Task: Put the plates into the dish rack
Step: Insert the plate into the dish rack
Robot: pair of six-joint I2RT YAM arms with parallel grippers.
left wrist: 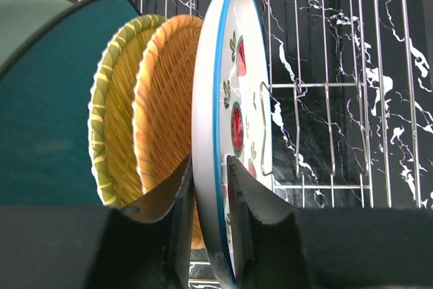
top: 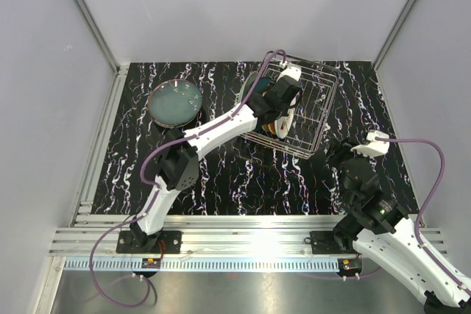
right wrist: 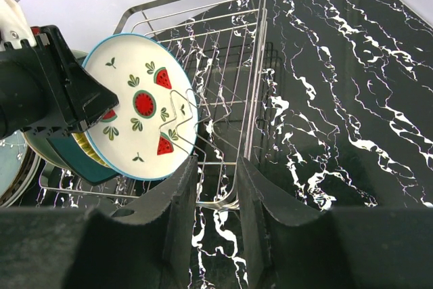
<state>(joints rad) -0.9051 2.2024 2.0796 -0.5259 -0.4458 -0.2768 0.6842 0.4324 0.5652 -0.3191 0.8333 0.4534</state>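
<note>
The left claw point(left wrist: 208, 162) straddles the blue rim of the white plate point(left wrist: 245, 99) with red fruit marks, one finger behind it and one on its face; whether the pads press the rim or stand just off it cannot be told. The plate stands on edge in the dish rack point(left wrist: 325, 86). Just left of the claw, in its own view, stand a woven orange plate point(left wrist: 169, 99), a green-edged woven plate point(left wrist: 111, 120) and a dark teal plate point(left wrist: 47, 113), close together, rims nearly touching. To the claw's right, upright wire loops stand unfilled, with black marbled table point(left wrist: 399, 65) showing through the wires. Well apart to the claw's left in the overhead view, a stack of plates, a brown-rimmed one on top, lies flat on the table.

The right claw point(right wrist: 216, 162) is spread, nothing between its fingers, hanging over bare table just off the rack's near corner edge
</note>
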